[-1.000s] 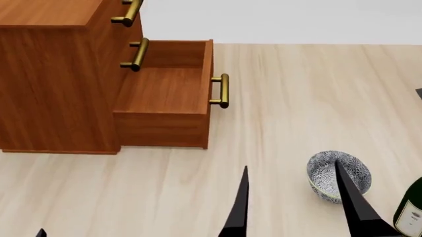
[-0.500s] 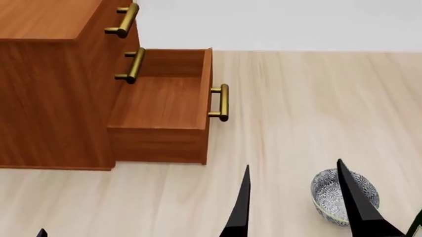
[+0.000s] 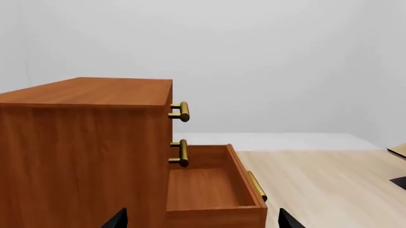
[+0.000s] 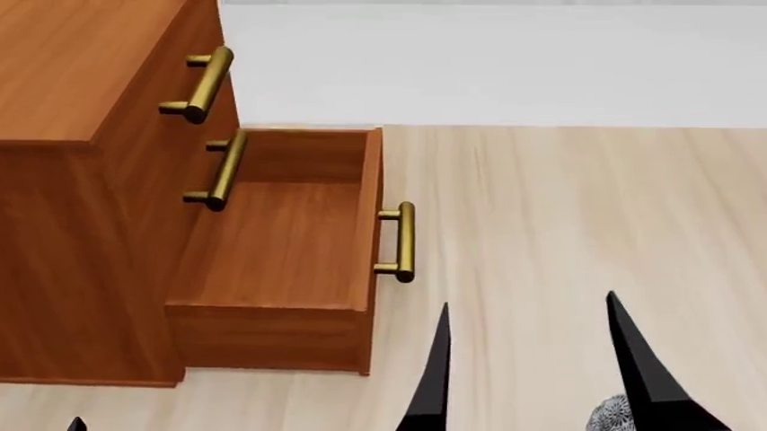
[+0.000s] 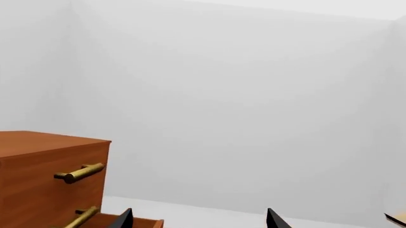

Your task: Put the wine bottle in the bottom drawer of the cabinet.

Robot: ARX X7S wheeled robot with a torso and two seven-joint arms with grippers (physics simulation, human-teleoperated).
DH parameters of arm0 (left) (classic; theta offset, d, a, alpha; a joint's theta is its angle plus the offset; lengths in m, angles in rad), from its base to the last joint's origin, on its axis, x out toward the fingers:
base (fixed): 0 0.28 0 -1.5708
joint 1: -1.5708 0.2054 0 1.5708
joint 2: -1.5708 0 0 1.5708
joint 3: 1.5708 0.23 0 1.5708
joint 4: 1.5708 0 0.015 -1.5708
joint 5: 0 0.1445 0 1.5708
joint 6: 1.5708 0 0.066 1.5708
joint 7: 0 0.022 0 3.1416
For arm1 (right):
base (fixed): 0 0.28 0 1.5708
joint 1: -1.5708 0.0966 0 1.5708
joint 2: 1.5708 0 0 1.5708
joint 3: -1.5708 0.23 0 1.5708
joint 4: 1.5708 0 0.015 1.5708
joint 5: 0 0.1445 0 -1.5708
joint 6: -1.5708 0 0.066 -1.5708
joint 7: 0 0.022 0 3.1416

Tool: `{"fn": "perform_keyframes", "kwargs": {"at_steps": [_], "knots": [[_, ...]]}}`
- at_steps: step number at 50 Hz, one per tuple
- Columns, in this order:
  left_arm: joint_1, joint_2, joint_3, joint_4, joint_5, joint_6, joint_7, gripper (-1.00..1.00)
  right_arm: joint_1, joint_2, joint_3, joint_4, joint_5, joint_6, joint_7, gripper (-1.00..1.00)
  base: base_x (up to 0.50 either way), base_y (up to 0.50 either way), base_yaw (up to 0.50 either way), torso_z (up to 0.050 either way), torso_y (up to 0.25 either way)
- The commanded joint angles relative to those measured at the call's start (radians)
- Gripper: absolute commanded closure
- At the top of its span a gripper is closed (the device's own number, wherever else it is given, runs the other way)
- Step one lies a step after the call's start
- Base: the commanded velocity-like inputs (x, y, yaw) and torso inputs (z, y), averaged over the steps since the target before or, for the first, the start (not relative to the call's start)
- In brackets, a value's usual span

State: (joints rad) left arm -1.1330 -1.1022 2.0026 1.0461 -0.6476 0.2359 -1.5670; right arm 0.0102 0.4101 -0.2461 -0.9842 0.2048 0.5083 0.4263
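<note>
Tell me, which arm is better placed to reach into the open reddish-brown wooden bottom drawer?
Probably the left. The right gripper, open and empty, hangs beside the bottom drawer on its brass-handle side; the left gripper sits low in front of the reddish-brown wooden cabinet, facing the open bottom drawer.

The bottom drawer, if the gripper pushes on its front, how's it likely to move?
The bottom drawer stands pulled out and empty, so it would probably slide straight back into the cabinet with little resistance. It looks like rigid wood; its brass handle should not flex.
</note>
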Motion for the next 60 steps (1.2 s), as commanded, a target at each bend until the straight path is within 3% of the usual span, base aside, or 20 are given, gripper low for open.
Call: {"fn": "perform_keyframes", "kwargs": {"at_steps": [1, 46, 60], "knots": [[0.014, 0.001, -0.016, 0.0, -0.002, -0.004, 0.002, -1.0, -0.001, 0.006, -0.009, 0.008, 0.004, -0.012, 0.004, -1.0, 0.32, 0.0, 0.0, 0.0, 0.0], [0.098, 0.012, -0.091, -0.011, 0.005, -0.018, 0.019, -1.0, 0.02, 0.031, -0.039, 0.016, 0.027, -0.001, 0.03, -1.0, 0.28, 0.0, 0.0, 0.0, 0.0], [0.109, 0.012, -0.114, -0.008, -0.004, -0.031, 0.021, -1.0, 0.021, 0.056, -0.005, -0.016, 0.059, 0.029, 0.045, -1.0, 0.05, 0.0, 0.0, 0.0, 0.0]]}}
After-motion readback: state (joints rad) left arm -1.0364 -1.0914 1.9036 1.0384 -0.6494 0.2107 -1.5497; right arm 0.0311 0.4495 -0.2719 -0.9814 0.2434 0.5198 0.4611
